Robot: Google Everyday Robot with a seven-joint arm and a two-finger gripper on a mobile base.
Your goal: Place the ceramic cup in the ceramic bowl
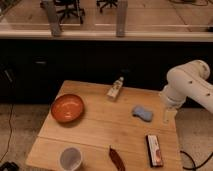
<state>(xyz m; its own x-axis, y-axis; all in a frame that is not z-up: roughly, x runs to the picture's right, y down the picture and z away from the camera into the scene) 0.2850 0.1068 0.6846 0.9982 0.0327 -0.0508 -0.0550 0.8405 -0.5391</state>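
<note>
The ceramic cup (70,158), white and upright, stands near the front edge of the wooden table (100,125). The ceramic bowl (67,108), orange-red and empty, sits at the table's left side, behind the cup. My gripper (166,116) hangs from the white arm (189,85) at the table's right edge, pointing down, far to the right of both the cup and the bowl. It holds nothing that I can see.
A blue sponge (142,113) lies just left of the gripper. A small bottle (115,89) lies on its side at the back. A dark red chili pepper (116,159) and a flat black-and-orange packet (154,149) lie at the front. A dark counter stands behind the table.
</note>
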